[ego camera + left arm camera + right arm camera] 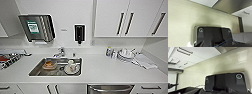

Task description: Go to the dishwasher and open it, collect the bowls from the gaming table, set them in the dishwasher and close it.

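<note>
Facing kitchen counter square-on, presumably lining up for the opening step; judging task as barely begun, door looking shut.

Nearest, at 6 o'clock of head view, slightly toward 5: the dishwasher (110, 89), steel top strip with bar handle just peeking under counter edge (100, 80). Sitting built in below the worktop, hence handle reachable only from low down. White drawers flanking it at 4 (149, 88) and cabinet doors at 7 (52, 89).

Mid-distance, around 7–8 o'clock from centre: sink (35, 72) sunk into counter, holding used crockery, an orange-brown dish (49, 65) and a white cup on a plate (72, 67); probably parked there awaiting washing. Tap (60, 52) standing just behind basin.

At 9 o'clock: drying rack (8, 60), partly cropped. At 3 o'clock: stacked plates (125, 55), bottles (108, 51) beside them, cloth (145, 61) lying just past.

Farthest, on wall: paper towel dispenser (37, 27) at 10, soap dispenser (79, 33) at 12, upper cabinets (112, 17) at 1–2.

Grippers: cannot tell wide or narrow; wrist views giving dark plate, pale floor and cabinet fronts. Arms likely hanging low, clear of counter. Nothing seen held.

No bowls or gaming table in sight here.
</note>
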Tool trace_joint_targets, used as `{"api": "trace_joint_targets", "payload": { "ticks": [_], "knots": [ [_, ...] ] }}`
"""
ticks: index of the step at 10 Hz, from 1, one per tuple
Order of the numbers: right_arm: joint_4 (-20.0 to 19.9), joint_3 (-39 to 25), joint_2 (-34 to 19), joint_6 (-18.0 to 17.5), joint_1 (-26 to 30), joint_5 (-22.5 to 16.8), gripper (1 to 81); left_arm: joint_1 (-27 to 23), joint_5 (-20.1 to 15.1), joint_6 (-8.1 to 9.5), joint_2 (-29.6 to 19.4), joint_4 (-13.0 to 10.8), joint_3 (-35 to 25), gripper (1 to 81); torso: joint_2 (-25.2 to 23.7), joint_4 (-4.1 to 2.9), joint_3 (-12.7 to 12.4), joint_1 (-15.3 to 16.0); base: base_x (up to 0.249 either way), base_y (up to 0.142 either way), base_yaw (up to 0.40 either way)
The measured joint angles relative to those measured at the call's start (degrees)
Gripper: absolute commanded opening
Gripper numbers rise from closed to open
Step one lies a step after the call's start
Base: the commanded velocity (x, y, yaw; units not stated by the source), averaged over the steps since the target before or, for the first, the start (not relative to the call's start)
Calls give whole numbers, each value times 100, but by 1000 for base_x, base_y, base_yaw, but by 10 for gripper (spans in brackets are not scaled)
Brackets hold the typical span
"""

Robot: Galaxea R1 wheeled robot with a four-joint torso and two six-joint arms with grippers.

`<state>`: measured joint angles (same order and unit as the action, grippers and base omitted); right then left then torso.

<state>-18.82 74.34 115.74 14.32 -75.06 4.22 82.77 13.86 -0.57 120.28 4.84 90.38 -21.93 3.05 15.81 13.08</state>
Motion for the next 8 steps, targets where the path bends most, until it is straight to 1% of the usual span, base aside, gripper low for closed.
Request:
{"api": "trace_joint_targets", "payload": {
  "ticks": [1, 3, 6, 7, 8],
  "knots": [
    [-2, 0, 6, -49, 74, -6, 811, -133, 5, 37, -217, 6, -317, 811, -210, 0, 2, 133, 0, 0, 0],
    [-6, -11, 13, -179, 255, -30, 811, -369, 6, 52, -650, 6, -1020, 811, -621, 0, 2, 391, 0, 0, 0],
    [-24, -11, -17, -440, 456, -108, 811, -557, 2, 60, -1526, 6, -2076, 811, -1228, 0, 7, 773, 0, 0, 0],
    [-24, -26, -46, -503, 533, -111, 811, -568, 0, 57, -1794, 4, -2338, 811, -1368, 0, 55, 859, 0, 0, 0],
    [-24, -83, -80, -551, 599, -119, 811, -574, -2, 57, -2022, 4, -2575, 811, -1517, 0, 171, 953, 0, 0, 0]
  ]
}}
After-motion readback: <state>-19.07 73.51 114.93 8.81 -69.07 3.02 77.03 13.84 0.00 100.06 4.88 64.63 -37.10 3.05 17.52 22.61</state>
